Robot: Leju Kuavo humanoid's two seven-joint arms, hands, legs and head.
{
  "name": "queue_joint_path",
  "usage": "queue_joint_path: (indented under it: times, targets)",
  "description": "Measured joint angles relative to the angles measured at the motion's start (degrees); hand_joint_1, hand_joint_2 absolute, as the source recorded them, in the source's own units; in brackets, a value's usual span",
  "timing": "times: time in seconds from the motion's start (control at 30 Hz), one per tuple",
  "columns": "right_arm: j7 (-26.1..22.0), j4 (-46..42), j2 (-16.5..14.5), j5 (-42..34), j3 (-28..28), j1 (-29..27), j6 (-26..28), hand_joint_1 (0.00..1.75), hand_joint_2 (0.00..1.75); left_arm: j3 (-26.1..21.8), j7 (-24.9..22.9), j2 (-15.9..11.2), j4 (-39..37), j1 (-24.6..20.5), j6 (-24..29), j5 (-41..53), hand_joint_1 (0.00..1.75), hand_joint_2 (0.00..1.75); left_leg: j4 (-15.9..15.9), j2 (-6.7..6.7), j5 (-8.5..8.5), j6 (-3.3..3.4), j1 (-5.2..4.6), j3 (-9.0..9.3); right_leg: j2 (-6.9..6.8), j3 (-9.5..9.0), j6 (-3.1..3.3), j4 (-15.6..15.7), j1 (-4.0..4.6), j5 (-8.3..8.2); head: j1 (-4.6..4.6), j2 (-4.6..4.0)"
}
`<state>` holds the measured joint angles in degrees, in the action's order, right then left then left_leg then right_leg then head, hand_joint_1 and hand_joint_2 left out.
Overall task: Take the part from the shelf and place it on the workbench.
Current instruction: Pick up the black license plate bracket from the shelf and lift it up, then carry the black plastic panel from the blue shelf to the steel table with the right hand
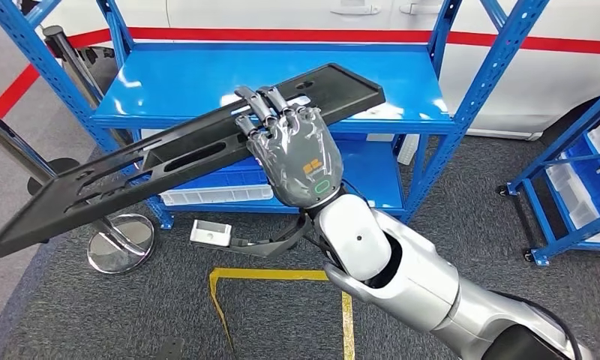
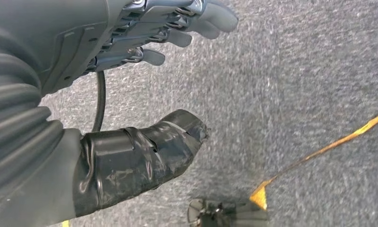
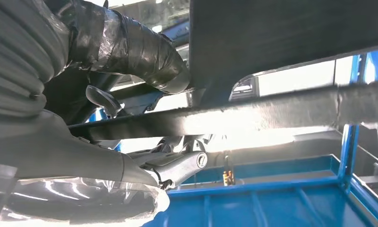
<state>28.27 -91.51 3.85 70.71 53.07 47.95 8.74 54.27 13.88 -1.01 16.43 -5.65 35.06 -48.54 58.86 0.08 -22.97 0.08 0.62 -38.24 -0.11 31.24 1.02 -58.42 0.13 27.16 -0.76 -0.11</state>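
Right hand (image 1: 293, 154) grips a long black slotted plastic panel (image 1: 132, 176), tilted before the blue shelf (image 1: 169, 86); left hand (image 2: 130, 94) hangs spread, empty, over grey carpet (image 2: 296, 85).

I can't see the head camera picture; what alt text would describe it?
A silver robot arm's right hand grips a long black slotted part, held tilted in front of a blue metal shelf. Grey carpet with yellow tape lies below.
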Motion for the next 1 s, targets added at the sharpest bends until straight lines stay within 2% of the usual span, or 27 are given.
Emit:
queue_joint_path:
  times: [0.03,0.07,0.13,0.17,0.2,0.23,0.27,0.3,0.37,0.4,0.47,0.5,0.53,0.57,0.63,0.67,0.7,0.73,0.77,0.8,0.83,0.87,0.9,0.93,1.0]
  targets:
    - [0.0,0.0,0.0,-0.1,0.0,0.0,0.0,1.75,1.75,0.0,-0.1,0.0,0.0,0.1,0.0,0.0,0.00,1.75,1.4,-0.08,-1.71,-0.25,0.03,-0.66,-0.10,0.52,0.45,0.3,-0.17,-0.63,-0.10,0.00]
    - [0.0,0.0,0.0,-0.1,0.0,0.0,0.0,1.75,1.75,0.0,-0.1,-0.1,0.0,0.1,0.0,-0.1,0.00,1.75,3.8,-0.11,-4.31,-0.44,0.14,-1.50,-0.17,1.14,0.81,0.4,-0.29,-1.27,-0.17,0.00]
    - [0.1,0.0,0.0,-0.3,0.0,0.0,0.1,1.75,1.75,0.0,-0.2,-0.1,0.0,0.2,-0.1,-0.2,0.00,1.75,10.8,-0.10,-9.36,-0.81,0.22,-3.14,-0.16,2.63,1.19,0.4,-0.23,-2.42,-0.33,0.00]
    - [0.1,0.0,0.0,-0.4,0.0,-0.1,0.1,1.75,1.75,0.0,-0.2,-0.1,0.0,0.2,-0.1,-0.3,0.00,1.75,13.8,-0.10,-10.32,-0.98,0.27,-3.50,-0.18,3.43,1.19,0.3,-0.20,-2.98,-0.32,0.00]
    - [0.2,0.0,0.0,-0.5,0.0,-0.1,0.2,1.75,1.75,0.0,-0.2,-0.2,0.0,0.2,-0.2,-0.3,0.00,1.75,15.5,-0.10,-9.91,-1.12,0.31,-3.19,-0.19,4.27,1.13,0.2,-0.21,-3.55,-0.32,0.00]
    - [0.2,0.0,0.0,-0.7,0.0,-0.2,0.2,1.75,1.75,0.0,-0.2,-0.3,0.0,0.2,-0.2,-0.4,0.00,1.75,15.3,-0.10,-8.43,-1.21,0.36,-2.04,-0.20,5.12,1.03,0.0,-0.25,-4.07,-0.34,0.00]
    - [0.2,0.0,0.0,-0.7,0.0,-0.2,0.3,1.75,1.75,0.0,-0.3,-0.3,0.0,0.2,-0.2,-0.4,0.00,1.75,13.2,-0.10,-6.64,-1.26,0.43,-0.04,-0.17,5.94,0.87,-0.3,-0.32,-4.52,-0.34,0.00]
    - [0.2,0.0,0.0,-0.8,0.0,-0.2,0.4,1.75,1.75,0.0,-0.3,-0.4,0.0,0.1,-0.2,-0.5,0.00,1.75,9.6,-0.11,-5.76,-1.31,0.50,2.57,-0.13,6.70,0.62,-0.6,-0.36,-4.93,-0.36,0.00]
    - [0.2,-0.1,0.0,-0.8,0.0,-0.2,0.4,1.75,1.75,0.0,-0.3,-0.4,0.0,0.0,-0.2,-0.5,0.00,1.75,2.2,-0.29,-6.36,-1.05,0.37,7.40,-0.10,7.70,0.03,-1.0,-0.27,-5.73,-0.34,0.00]
    - [0.2,-0.1,0.0,-0.8,0.0,-0.2,0.4,1.75,1.75,0.0,-0.3,-0.4,0.0,0.0,-0.3,-0.5,0.00,1.75,0.0,-0.40,-7.04,-0.83,0.24,8.59,-0.11,7.93,-0.24,-1.0,-0.20,-6.22,-0.36,0.00]
    - [0.2,-0.1,0.0,-0.8,0.0,-0.2,0.5,1.75,1.75,0.1,-0.3,-0.4,0.0,0.0,-0.3,-0.5,0.00,1.75,-0.9,-0.45,-6.74,-0.13,0.23,8.65,-0.03,8.19,-0.82,-0.7,-0.17,-7.10,-0.30,0.00]
    - [0.2,-0.1,0.1,-0.8,0.0,-0.2,0.5,1.75,1.75,0.1,-0.3,-0.4,0.0,0.0,-0.3,-0.6,0.00,1.75,-1.0,-0.31,-6.22,0.25,0.31,8.30,0.08,8.47,-1.11,-1.1,-0.18,-6.66,-0.31,0.00]
    - [0.2,-0.1,0.1,-0.8,0.0,-0.2,0.5,1.75,1.75,0.1,-0.2,-0.4,0.0,0.0,-0.3,-0.6,0.00,1.75,-1.1,-0.15,-5.69,0.80,0.40,7.87,0.18,8.95,-1.37,-2.2,-0.20,-5.23,-0.21,0.00]
    - [0.2,-0.1,0.2,-0.8,0.0,-0.2,0.6,1.75,1.75,0.1,-0.2,-0.4,0.0,0.0,-0.3,-0.7,0.00,1.75,-1.2,0.00,-5.09,1.36,0.44,7.32,0.28,9.66,-1.55,-4.5,-0.22,-2.77,-0.13,0.00]
    - [0.2,-0.1,0.2,-0.8,0.0,-0.3,0.6,1.75,1.75,0.1,0.0,-0.4,0.0,0.0,-0.3,-0.7,0.00,1.75,-1.0,0.12,-4.02,1.99,0.12,5.93,0.30,11.29,-1.65,-11.7,-0.31,2.94,0.01,0.00]
    - [0.2,-0.1,0.3,-0.8,0.0,-0.3,0.6,1.75,1.75,0.1,0.1,-0.5,0.0,-0.1,-0.3,-0.7,0.00,1.75,-0.9,0.13,-3.51,2.08,-0.03,5.15,0.30,11.80,-1.65,-15.2,-0.32,4.53,0.01,0.00]
    - [0.2,-0.1,0.3,-0.8,0.0,-0.3,0.6,1.75,1.75,0.1,0.2,-0.5,0.0,-0.1,-0.3,-0.7,0.00,1.75,-0.7,0.13,-3.01,2.08,-0.15,4.35,0.29,11.68,-1.58,-17.3,-0.30,4.73,0.01,0.00]
    - [0.2,-0.1,0.3,-0.8,0.0,-0.3,0.6,1.75,1.75,0.1,0.2,-0.5,0.0,-0.1,-0.3,-0.7,0.00,1.75,-0.5,0.14,-2.57,2.06,-0.27,3.53,0.30,10.69,-1.42,-17.6,-0.26,3.70,0.02,0.00]
    - [0.2,-0.1,0.3,-0.7,0.0,-0.4,0.6,1.75,1.75,0.1,0.2,-0.5,0.0,-0.1,-0.3,-0.7,0.00,1.75,-0.2,0.12,-2.15,2.01,-0.37,2.76,0.31,8.76,-1.13,-15.8,-0.19,2.07,0.02,0.00]
    - [0.2,-0.1,0.3,-0.7,0.0,-0.4,0.6,1.75,1.75,0.1,0.2,-0.5,0.0,-0.1,-0.3,-0.7,0.00,1.75,0.0,0.11,-1.78,1.94,-0.44,2.09,0.33,6.13,-0.68,-12.4,-0.02,0.88,0.01,0.00]
    - [0.2,-0.1,0.3,-0.6,0.0,-0.4,0.6,1.75,1.75,0.1,0.2,-0.4,0.0,-0.1,-0.3,-0.7,0.00,1.75,0.2,0.09,-1.41,1.79,-0.53,1.53,0.35,3.29,-0.23,-8.2,0.17,0.54,-0.01,0.00]
    - [0.2,-0.1,0.3,-0.6,0.0,-0.4,0.6,1.75,1.75,0.1,0.2,-0.4,0.0,0.0,-0.4,-0.7,0.00,1.75,0.2,0.07,-0.95,1.56,-0.51,1.14,0.37,0.98,0.10,-4.5,0.37,0.80,-0.03,0.00]
    - [0.2,-0.2,0.3,-0.5,0.0,-0.3,0.6,1.75,1.75,0.1,0.1,-0.3,0.0,0.0,-0.5,-0.7,0.00,1.75,0.1,0.07,-0.42,1.26,-0.41,0.88,0.39,-0.37,0.31,-2.0,0.58,1.24,-0.03,0.00]
    - [0.2,-0.2,0.3,-0.5,0.0,-0.3,0.6,1.75,1.75,0.1,0.1,-0.3,0.0,-0.1,-0.6,-0.7,0.00,1.75,-0.1,0.06,0.18,0.92,-0.26,0.69,0.39,-0.86,0.38,-0.8,0.77,1.32,-0.02,0.00]
    - [0.2,-0.2,0.3,-0.3,0.0,-0.3,0.5,1.75,1.75,0.1,0.0,-0.4,0.0,0.0,-0.7,-0.9,0.00,1.75,-0.6,-0.11,0.81,0.25,-0.07,0.38,0.20,-0.49,0.66,0.3,0.79,0.04,0.02,0.00]
